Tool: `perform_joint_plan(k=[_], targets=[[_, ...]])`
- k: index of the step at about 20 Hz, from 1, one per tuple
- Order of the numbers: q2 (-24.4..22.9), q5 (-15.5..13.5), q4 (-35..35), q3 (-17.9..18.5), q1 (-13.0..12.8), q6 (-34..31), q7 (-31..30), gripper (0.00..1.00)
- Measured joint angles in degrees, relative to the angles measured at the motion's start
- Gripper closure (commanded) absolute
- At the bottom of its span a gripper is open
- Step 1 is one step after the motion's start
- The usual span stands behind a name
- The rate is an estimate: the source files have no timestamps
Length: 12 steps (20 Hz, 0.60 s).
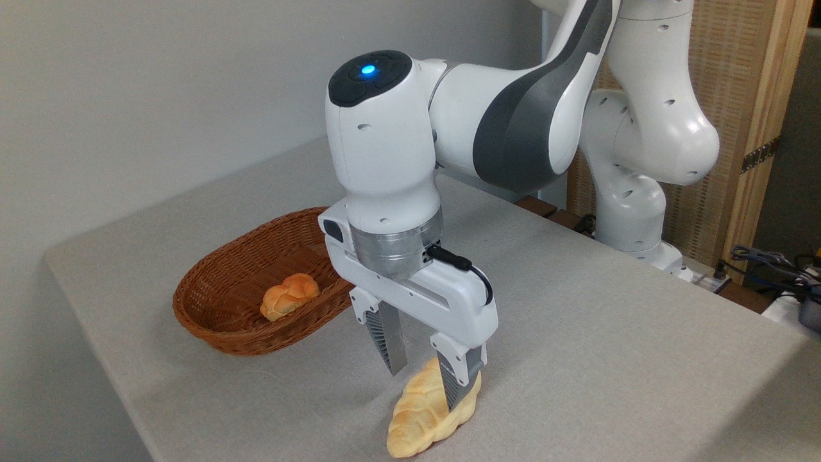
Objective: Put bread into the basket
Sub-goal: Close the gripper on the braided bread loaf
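The robot's hand (pixel 426 373) hangs low over the bread (pixel 417 420), fingers spread apart and grasping nothing; the right finger crosses in front of the loaf's upper end, hiding part of it, while the left finger stands just off its left side. The braided loaf lies on the grey tabletop (pixel 609 359) close to the front edge. Open cloth separates it from the wicker basket (pixel 211 308) to the left, where a small bun (pixel 288 295) sits inside.

One fixed camera stood off the table's (pixel 577 359) near corner, raised, looking down and across it toward the wall and the arm's base (pixel 632 218), fairly close.
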Motion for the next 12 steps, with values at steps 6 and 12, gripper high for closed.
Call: perform_joint_plan(k=[6, 12], targets=[[1.4, 0.0, 0.0, 0.0, -0.1, 0.5, 0.0, 0.00], [1.8, 0.0, 0.0, 0.0, -0.1, 1.4, 0.3, 0.00]])
